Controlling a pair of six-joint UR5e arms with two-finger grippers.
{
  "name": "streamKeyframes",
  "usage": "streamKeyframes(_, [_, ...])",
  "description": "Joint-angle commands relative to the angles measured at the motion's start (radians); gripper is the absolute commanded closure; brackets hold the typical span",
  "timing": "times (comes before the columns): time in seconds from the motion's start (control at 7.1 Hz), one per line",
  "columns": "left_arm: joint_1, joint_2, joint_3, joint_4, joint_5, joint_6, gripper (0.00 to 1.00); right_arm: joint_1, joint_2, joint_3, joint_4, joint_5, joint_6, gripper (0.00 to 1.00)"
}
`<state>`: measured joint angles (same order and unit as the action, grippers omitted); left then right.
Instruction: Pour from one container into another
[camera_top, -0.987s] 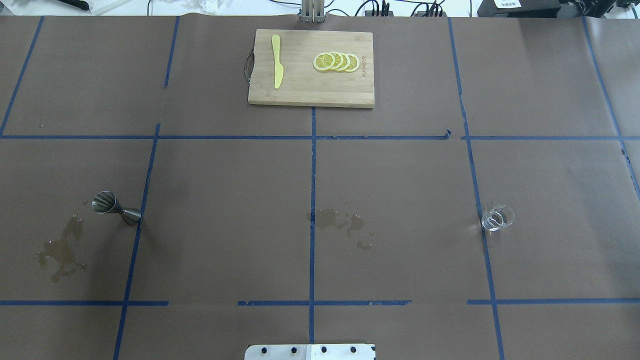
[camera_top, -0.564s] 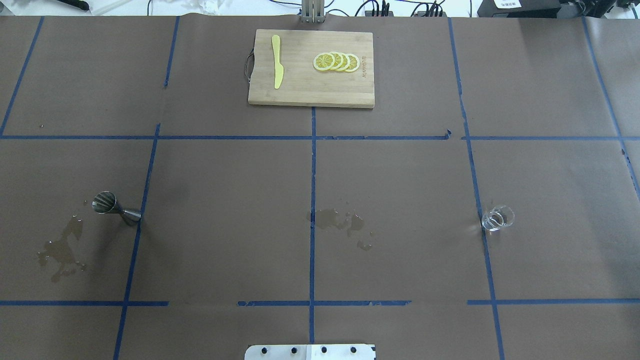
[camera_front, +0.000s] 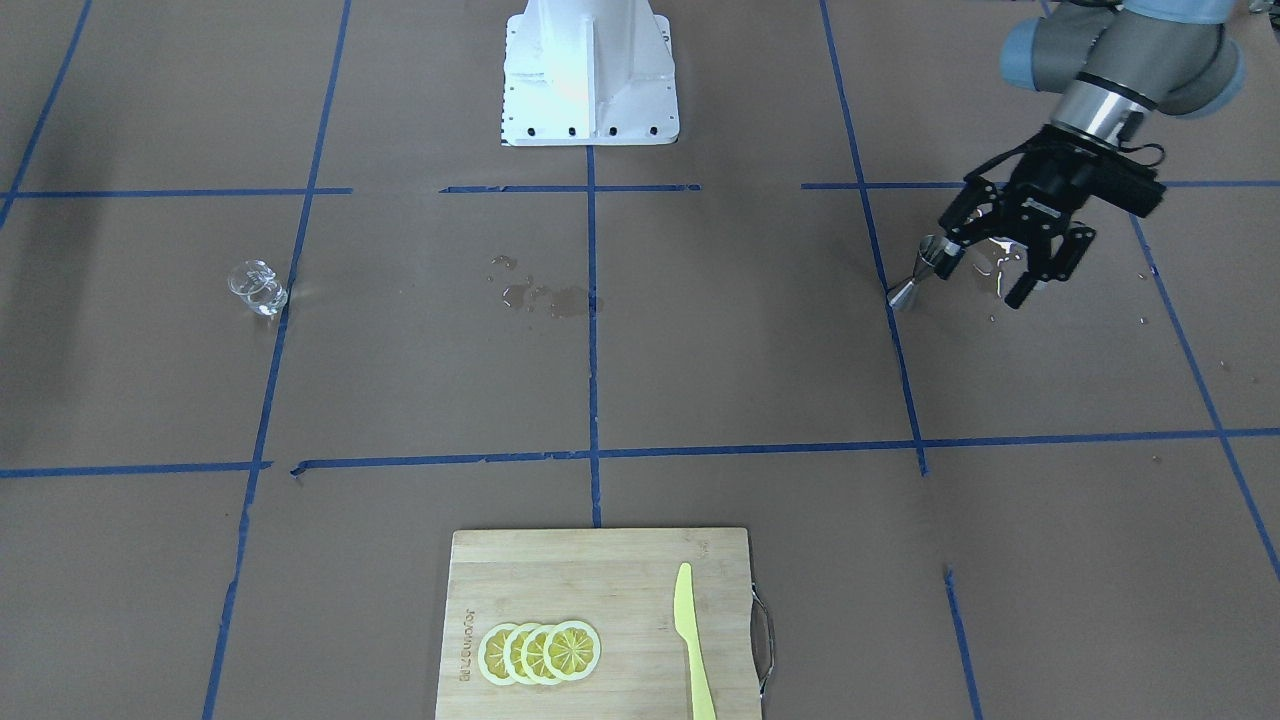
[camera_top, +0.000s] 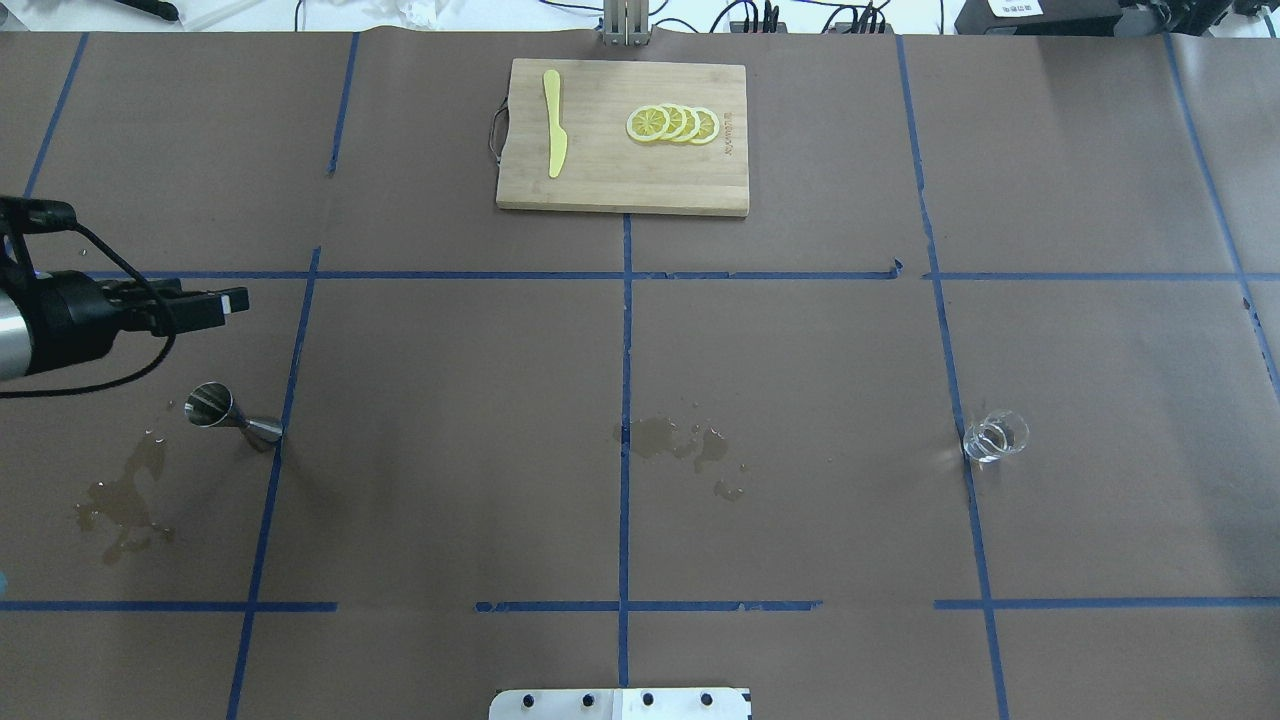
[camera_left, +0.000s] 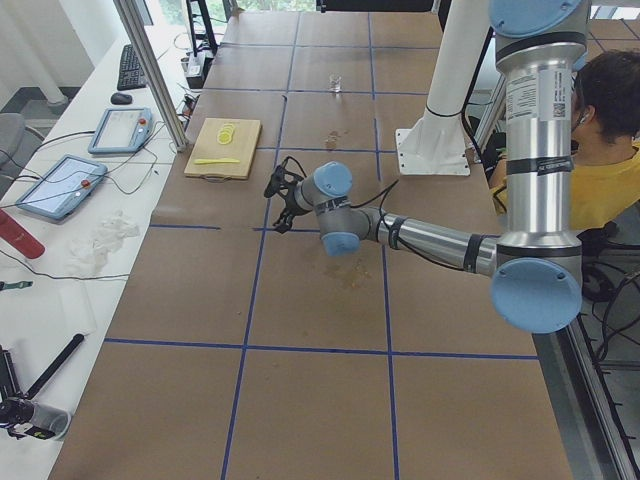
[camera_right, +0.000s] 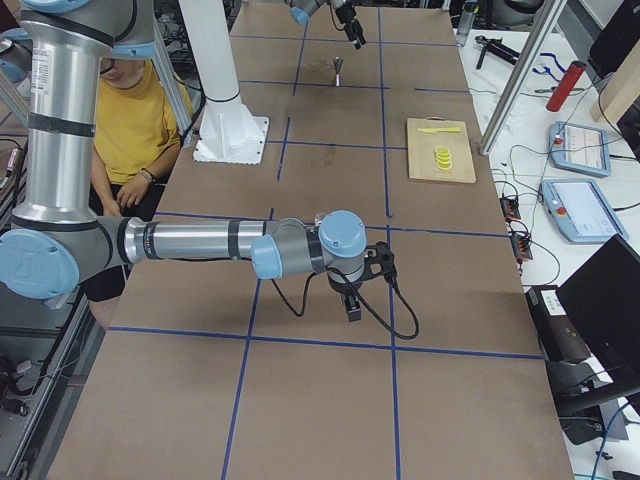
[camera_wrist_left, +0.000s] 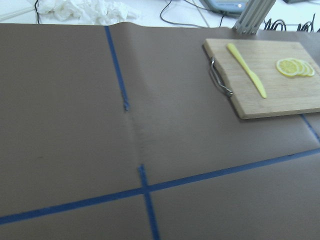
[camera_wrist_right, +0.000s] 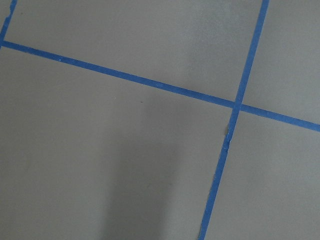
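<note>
- Your left gripper (camera_front: 988, 272) hangs in the air close to the jigger (camera_front: 915, 275). Its fingers are spread wide with nothing between them, and the side view shows it clear of the jigger.
- The jigger stands upright on the left part of the desk (camera_top: 800, 350), its foot on a blue tape line (camera_top: 290, 350). A wet patch (camera_top: 125, 495) lies just on its near-left side.
- The glass cup (camera_top: 995, 437) stands upright on the right part of the desk beside another tape line, well apart from the jigger. You cannot tell from here whether it holds any liquid.
- Your right gripper (camera_right: 352, 300) shows only in the side view, low over the right end of the desk. Its fingers are spread wide.
- A second wet patch (camera_top: 680, 440) marks the middle of the desk.
- At the far edge, in the middle, lies a wooden cutting board (camera_top: 620, 180). It carries a row of lemon slices (camera_top: 672, 123) and, to their left, a yellow knife (camera_top: 553, 125).
</note>
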<state>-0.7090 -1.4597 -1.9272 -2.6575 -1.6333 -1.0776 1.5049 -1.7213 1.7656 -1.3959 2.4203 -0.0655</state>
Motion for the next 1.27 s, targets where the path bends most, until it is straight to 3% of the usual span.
streamKeyframes(0.0, [0.241,0.138,-0.122,-0.001,0.466,-0.068,0.07,-0.002,0.008,-0.011,0.000,-0.001,0.000,0.00])
streamKeyframes(0.14, [0.429,0.212,-0.109,-0.007,0.788,-0.085,0.07,-0.006,0.008,-0.011,0.000,0.000,0.000,0.00])
streamKeyframes(0.42, [0.553,0.278,-0.098,-0.065,0.913,-0.241,0.01,-0.018,0.008,-0.012,0.000,0.000,0.000,0.00])
streamKeyframes(0.56, [0.657,0.315,-0.032,-0.096,1.048,-0.360,0.01,-0.018,0.008,-0.017,0.000,0.000,0.000,0.00])
streamKeyframes(0.99, [0.764,0.188,0.104,-0.102,1.226,-0.348,0.01,-0.018,0.008,-0.017,0.000,0.000,0.000,0.00])
streamKeyframes(1.13, [0.766,0.158,0.144,-0.104,1.237,-0.290,0.01,-0.018,0.008,-0.018,0.000,-0.003,0.000,0.00])
